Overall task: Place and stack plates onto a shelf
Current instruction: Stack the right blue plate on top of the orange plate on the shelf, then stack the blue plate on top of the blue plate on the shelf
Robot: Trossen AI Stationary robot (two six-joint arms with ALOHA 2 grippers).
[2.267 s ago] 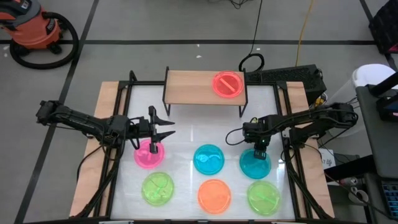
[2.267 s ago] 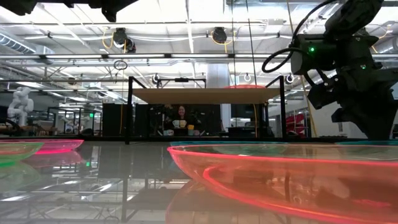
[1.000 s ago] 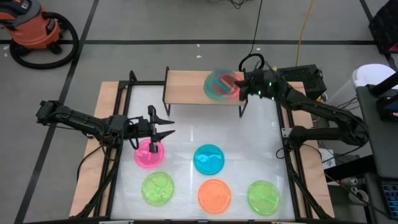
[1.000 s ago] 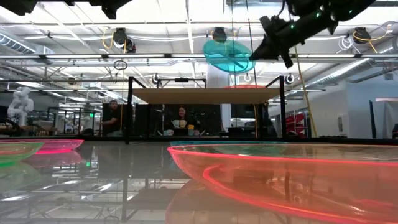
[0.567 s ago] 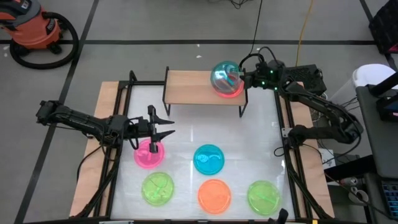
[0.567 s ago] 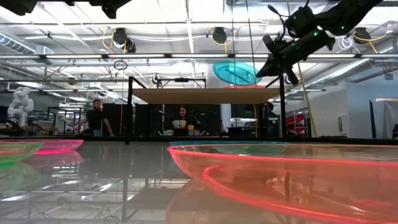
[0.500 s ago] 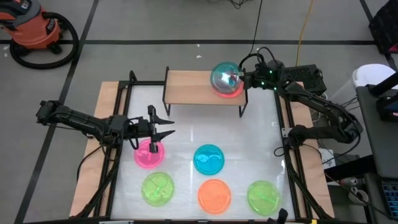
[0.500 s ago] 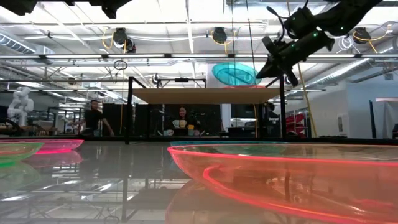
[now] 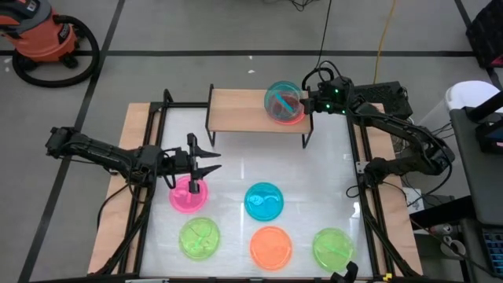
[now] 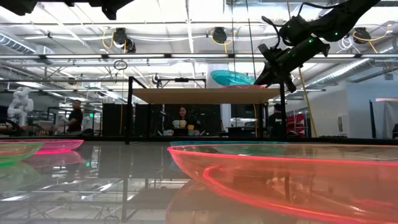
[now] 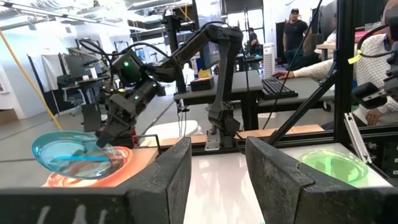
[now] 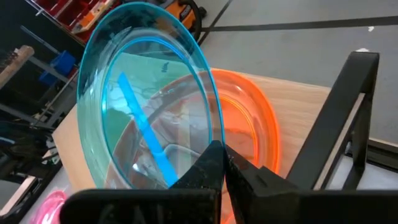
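The blue plate (image 9: pixel 283 101) hangs tilted just above the red plate (image 9: pixel 292 115) at the shelf's (image 9: pixel 236 112) right end, about one o'clock on the table. The right gripper (image 9: pixel 302 103) pinches its rim from three o'clock, so the plate lies to the claw's nine o'clock. The shelf holds only that red plate. The left gripper (image 9: pixel 211 166), fingers spread, hovers at nine o'clock over the pink plate (image 9: pixel 189 194).

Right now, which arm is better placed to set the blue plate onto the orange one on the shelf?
The right. Its claw grips the blue plate just above the orange plate on the shelf. The left claw hovers over the pink plate.
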